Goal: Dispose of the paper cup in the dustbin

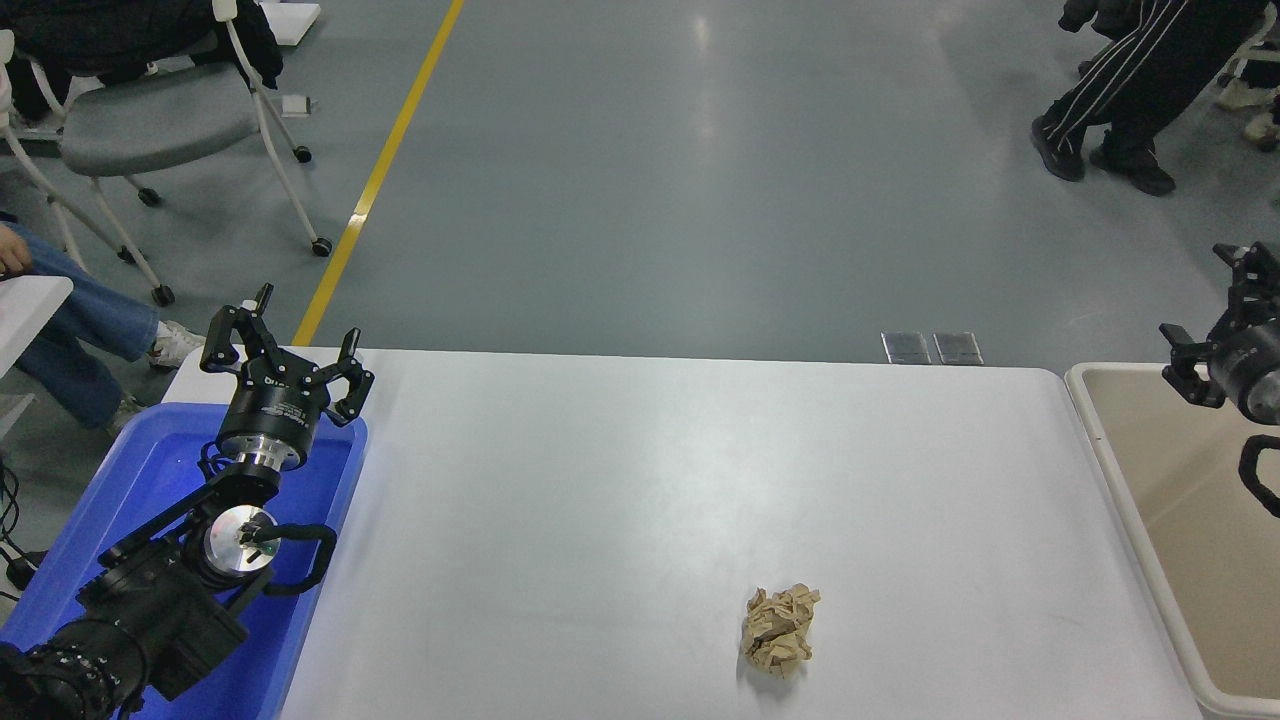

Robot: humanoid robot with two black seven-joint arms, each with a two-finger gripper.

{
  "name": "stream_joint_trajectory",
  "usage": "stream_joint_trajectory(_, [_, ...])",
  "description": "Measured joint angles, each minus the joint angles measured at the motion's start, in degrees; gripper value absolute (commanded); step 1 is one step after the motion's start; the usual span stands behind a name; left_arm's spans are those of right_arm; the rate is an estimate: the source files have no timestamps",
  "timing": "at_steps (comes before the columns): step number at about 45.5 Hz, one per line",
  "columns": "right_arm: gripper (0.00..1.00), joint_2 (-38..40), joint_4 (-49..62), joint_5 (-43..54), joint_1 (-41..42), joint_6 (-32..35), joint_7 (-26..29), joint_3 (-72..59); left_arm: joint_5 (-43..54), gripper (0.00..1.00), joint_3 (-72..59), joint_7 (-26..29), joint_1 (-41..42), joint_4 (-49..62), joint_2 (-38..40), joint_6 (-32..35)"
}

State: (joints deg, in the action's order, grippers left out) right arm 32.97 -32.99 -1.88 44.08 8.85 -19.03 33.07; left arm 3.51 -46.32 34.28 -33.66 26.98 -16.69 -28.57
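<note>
No paper cup shows anywhere in the head view. The beige dustbin (1093, 408) stands against the table's right end, and what shows of its inside is bare. My right gripper (1198, 292) comes in from the right edge above the bin's far corner, with its fingers spread open and nothing between them. My left gripper (290, 332) is parked at the lower left over the blue tub (140, 470), open and empty.
A crumpled tan paper ball (779, 630) lies on the white table (650, 470) near its front edge. A chair (150, 115) and a seated person's legs (75, 315) are at the far left. Another person (1130, 80) stands at the top right.
</note>
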Motion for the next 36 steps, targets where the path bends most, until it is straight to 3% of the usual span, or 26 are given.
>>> stream_joint_trajectory(17, [0.99, -8.44, -9.92, 15.57, -5.82, -3.97, -1.82, 12.80, 0.00, 1.00, 0.00, 0.00, 0.00, 0.00, -0.01, 0.00])
stream_joint_trajectory(36, [0.99, -12.30, -9.86, 19.30, -8.70, -4.27, -2.10, 14.10, 0.01, 1.00, 0.00, 0.00, 0.00, 0.00, -0.01, 0.00])
